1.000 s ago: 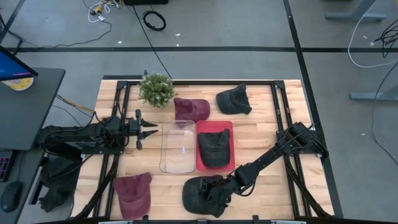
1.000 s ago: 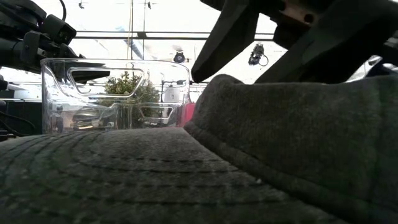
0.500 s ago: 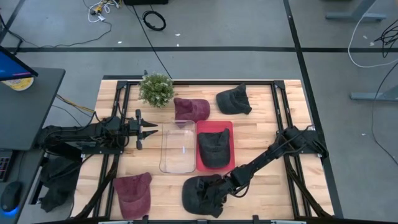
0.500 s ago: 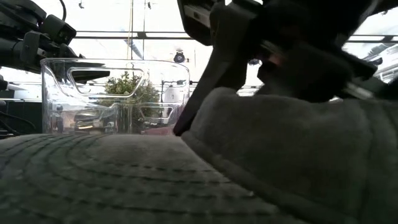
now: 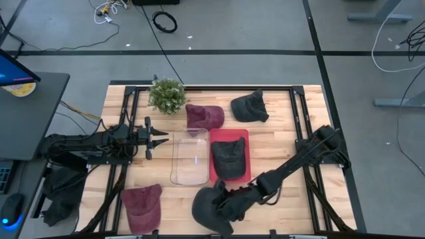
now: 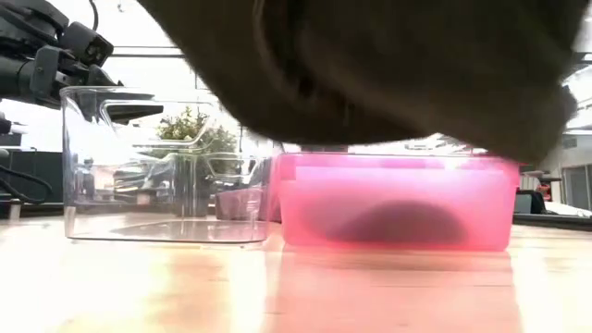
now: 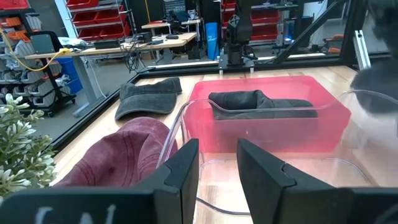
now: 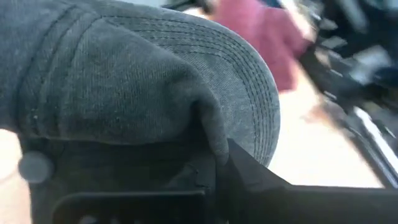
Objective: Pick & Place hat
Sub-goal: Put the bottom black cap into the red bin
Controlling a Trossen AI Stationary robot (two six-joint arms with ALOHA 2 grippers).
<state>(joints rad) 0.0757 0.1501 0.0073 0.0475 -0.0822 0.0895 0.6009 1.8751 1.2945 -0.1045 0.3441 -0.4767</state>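
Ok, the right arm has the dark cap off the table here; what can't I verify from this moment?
- High view: the right gripper is buried in the dark cap, so its fingertips are hidden.
- Low view: the lifted cap fills the top, blocking the right arm.
- Right wrist view: cap fabric covers much of the view; the table directly behind it is unseen.
- Left wrist view: the clear bin is cut off at the edge.

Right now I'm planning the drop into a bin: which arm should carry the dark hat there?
The right. Its pincer already grips the dark hat, lifted off the table near the red bin. The left pincer waits beside the clear bin.
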